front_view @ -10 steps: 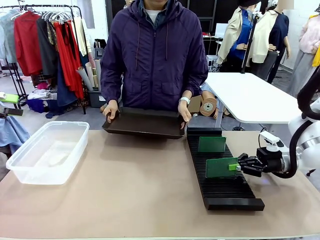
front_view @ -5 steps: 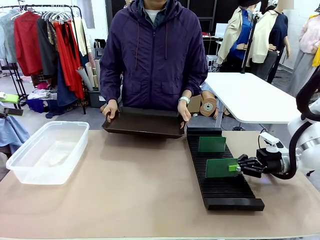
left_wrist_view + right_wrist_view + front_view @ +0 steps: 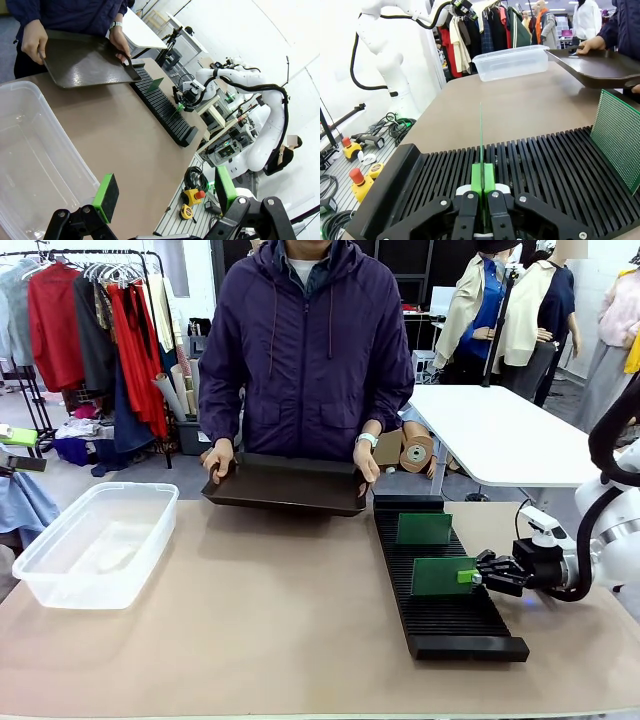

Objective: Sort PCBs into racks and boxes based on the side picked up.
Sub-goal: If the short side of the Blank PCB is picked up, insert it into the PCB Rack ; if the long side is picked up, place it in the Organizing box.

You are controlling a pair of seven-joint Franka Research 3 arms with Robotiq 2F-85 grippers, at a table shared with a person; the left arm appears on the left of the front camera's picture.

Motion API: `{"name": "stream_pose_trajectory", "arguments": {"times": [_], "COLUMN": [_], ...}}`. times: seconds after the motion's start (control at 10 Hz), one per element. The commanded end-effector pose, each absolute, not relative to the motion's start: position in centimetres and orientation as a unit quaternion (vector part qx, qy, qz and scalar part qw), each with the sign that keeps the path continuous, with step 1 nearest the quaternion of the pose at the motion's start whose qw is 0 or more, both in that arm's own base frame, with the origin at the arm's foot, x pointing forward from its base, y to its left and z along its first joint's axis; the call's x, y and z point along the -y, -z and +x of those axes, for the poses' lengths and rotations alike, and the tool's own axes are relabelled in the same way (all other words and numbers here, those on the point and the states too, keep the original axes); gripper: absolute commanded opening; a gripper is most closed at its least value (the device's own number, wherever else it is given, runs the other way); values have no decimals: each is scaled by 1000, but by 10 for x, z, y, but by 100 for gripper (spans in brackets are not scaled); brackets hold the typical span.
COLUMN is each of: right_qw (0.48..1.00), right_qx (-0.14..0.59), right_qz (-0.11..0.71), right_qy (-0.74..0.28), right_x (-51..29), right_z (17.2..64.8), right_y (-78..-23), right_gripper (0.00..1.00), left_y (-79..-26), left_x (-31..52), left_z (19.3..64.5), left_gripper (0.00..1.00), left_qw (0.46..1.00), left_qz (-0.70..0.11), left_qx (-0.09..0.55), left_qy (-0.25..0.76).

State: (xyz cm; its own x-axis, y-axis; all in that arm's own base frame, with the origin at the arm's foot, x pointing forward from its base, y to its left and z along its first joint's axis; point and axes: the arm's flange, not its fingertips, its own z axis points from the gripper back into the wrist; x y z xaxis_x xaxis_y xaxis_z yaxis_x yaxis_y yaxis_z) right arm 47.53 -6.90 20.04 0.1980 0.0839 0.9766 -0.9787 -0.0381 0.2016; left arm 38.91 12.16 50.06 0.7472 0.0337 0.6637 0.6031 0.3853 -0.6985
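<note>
My right gripper [image 3: 470, 577] is shut on the edge of a green PCB [image 3: 443, 577], holding it upright in the slots of the long black rack [image 3: 440, 625]. In the right wrist view that PCB [image 3: 481, 135] appears edge-on, rising from my shut gripper [image 3: 482, 181] over the rack [image 3: 545, 165]. A second PCB [image 3: 423, 529] [image 3: 617, 140] stands in slots farther along. The clear box [image 3: 100, 540] [image 3: 30, 150] sits at the table's left, under my open left gripper [image 3: 165, 195], which holds nothing.
A person at the far side holds a shallow black tray [image 3: 285, 485] [image 3: 597, 67] in both hands just above the table edge. Bare tan tabletop [image 3: 270, 610] lies between box and rack. A white table [image 3: 500, 435] stands behind on the right.
The right gripper and its board have sunk very slightly toward the rack. The tray has drifted a little to the left.
</note>
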Motion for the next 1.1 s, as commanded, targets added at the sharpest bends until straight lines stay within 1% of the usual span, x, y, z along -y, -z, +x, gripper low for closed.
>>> {"name": "stream_pose_trajectory", "arguments": {"times": [0.0,0.4,0.7,1.0], "right_qw": [556,559,572,564], "right_qx": [427,426,410,407], "right_qz": [532,526,515,521], "right_qy": [-475,-479,-489,-495], "right_x": [72,69,69,69], "right_z": [478,480,482,478], "right_y": [-190,-192,-194,-193], "right_gripper": [0,0,0,0], "left_y": [-503,-503,-503,-503], "left_x": [-121,-121,-121,-121], "left_z": [388,388,388,388], "left_gripper": [100,100,100,100], "left_qw": [774,774,774,774], "left_qz": [-526,-526,-526,-526], "left_qx": [304,304,304,304], "left_qy": [182,182,182,182]}}
